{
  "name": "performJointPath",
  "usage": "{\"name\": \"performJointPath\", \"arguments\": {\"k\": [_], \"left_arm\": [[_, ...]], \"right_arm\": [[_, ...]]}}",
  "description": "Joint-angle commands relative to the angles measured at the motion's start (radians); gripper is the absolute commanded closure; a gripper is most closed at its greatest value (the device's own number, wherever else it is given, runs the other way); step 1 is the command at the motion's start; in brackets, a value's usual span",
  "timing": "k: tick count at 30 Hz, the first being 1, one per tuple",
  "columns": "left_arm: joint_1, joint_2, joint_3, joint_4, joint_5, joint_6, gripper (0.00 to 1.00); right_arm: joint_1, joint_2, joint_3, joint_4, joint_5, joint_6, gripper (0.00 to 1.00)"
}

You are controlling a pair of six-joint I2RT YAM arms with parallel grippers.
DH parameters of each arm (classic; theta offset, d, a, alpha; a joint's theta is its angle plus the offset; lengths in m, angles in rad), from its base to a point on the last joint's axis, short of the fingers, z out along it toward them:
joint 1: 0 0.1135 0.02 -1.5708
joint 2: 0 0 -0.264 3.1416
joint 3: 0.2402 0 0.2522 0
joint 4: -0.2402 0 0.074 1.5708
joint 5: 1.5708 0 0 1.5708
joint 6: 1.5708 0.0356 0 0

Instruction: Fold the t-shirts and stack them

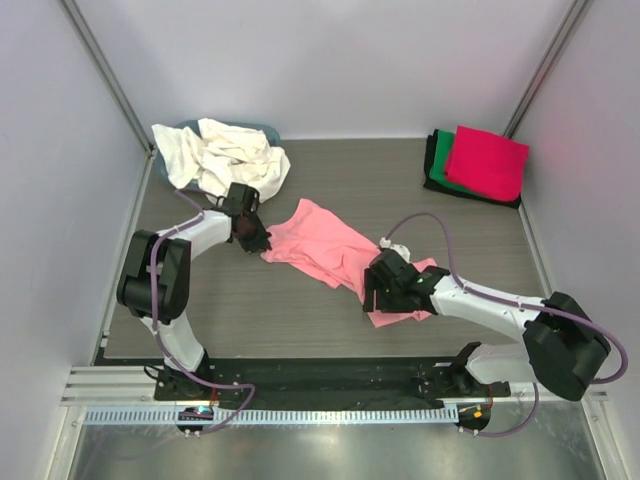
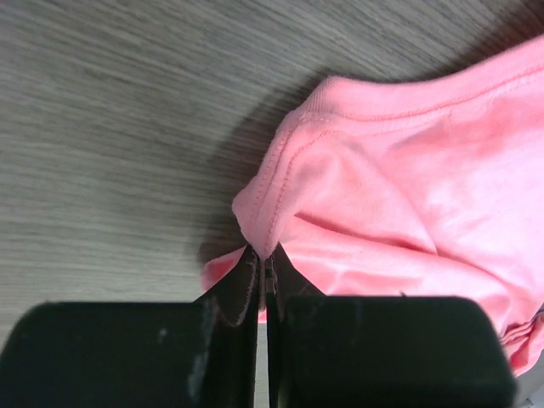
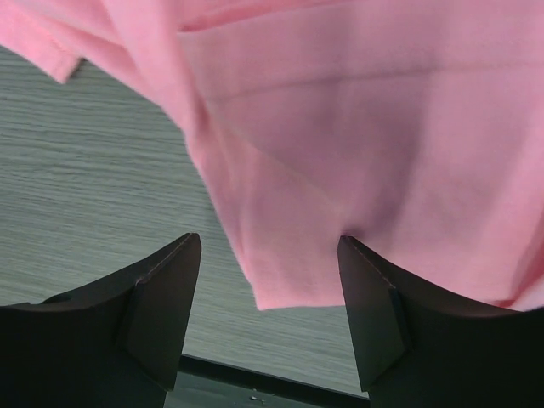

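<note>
A salmon pink t-shirt [image 1: 330, 250] lies crumpled in the middle of the table. My left gripper [image 1: 252, 238] is at its left end, shut on a stitched hem fold of the pink t-shirt [image 2: 408, 195]; the cloth is pinched at the fingertips of the left gripper [image 2: 262, 259]. My right gripper [image 1: 378, 290] is at the shirt's near right corner. In the right wrist view the right gripper [image 3: 270, 255] is open, with a corner of the pink t-shirt [image 3: 340, 127] hanging between the fingers. The right-hand finger [image 3: 374, 297] touches the cloth.
Cream white t-shirts [image 1: 220, 155] are heaped at the back left over a teal-blue tub [image 1: 262, 130]. At the back right a folded magenta red t-shirt [image 1: 487, 160] lies on a green one [image 1: 440, 160] and a black one [image 1: 430, 172]. Walls close in both sides.
</note>
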Motion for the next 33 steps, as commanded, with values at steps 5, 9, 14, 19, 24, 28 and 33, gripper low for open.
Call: {"name": "performJointPath", "arguments": {"k": [5, 9, 14, 19, 24, 28, 33], "left_arm": [[-0.003, -0.130, -0.081, -0.002, -0.028, 0.005, 1.00], [-0.003, -0.176, -0.143, 0.003, -0.028, -0.004, 1.00], [-0.003, -0.201, -0.178, 0.007, -0.031, 0.005, 1.00], [-0.004, -0.199, -0.184, 0.009, -0.026, 0.007, 1.00], [-0.003, -0.193, -0.192, 0.010, -0.025, 0.010, 1.00], [-0.003, -0.201, -0.190, 0.009, -0.019, 0.013, 1.00], [-0.003, -0.253, -0.164, -0.040, -0.012, 0.012, 1.00]], "right_arm": [[0.052, 0.060, 0.173, -0.038, 0.157, -0.011, 0.39], [0.052, 0.131, 0.244, -0.060, 0.173, -0.029, 0.41], [0.052, 0.239, 0.333, -0.061, 0.228, -0.065, 0.47], [0.051, 0.326, 0.393, -0.072, 0.299, -0.080, 0.56], [0.048, 0.368, 0.409, -0.072, 0.299, -0.085, 0.64], [0.048, 0.376, 0.402, -0.072, 0.300, -0.078, 0.86], [0.046, 0.324, 0.406, -0.102, 0.322, -0.085, 0.99]]}}
